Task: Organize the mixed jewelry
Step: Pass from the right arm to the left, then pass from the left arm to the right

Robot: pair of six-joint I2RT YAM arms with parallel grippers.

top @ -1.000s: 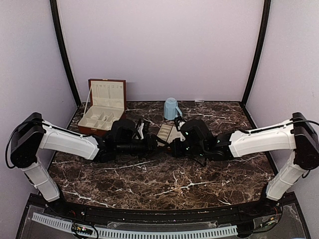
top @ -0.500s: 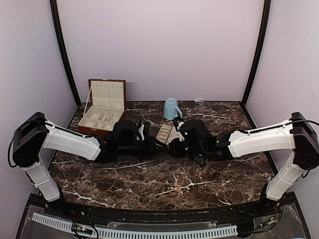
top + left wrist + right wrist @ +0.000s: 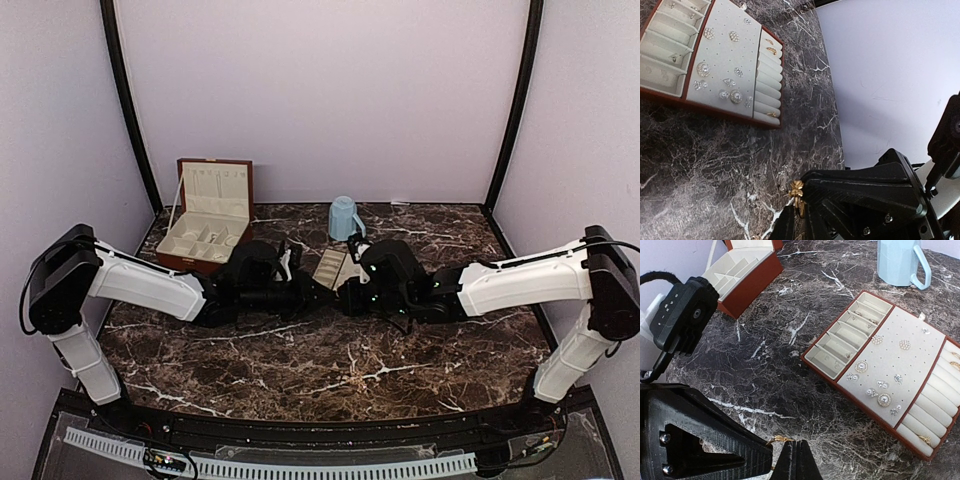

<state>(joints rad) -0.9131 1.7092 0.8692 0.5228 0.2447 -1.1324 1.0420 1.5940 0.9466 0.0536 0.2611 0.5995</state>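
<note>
Marble tabletop (image 3: 330,350) bears a cream-lined tray (image 3: 917,362) of glinting studs (image 3: 884,400), left hand (image 3: 798,214) pinching a gold earring (image 3: 796,189), right hand (image 3: 794,450) closed

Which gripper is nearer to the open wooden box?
Left. The left gripper lies right of the wooden box and closer to the robot; the right gripper meets it tip to tip, just farther right.

Left end effector (image 3: 800,212) closed onto the gold earring (image 3: 796,190).

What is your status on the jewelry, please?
Right gripper shut on gold earring. Left gripper shut on it too. Tray nearby, nothing blocking it.
</note>
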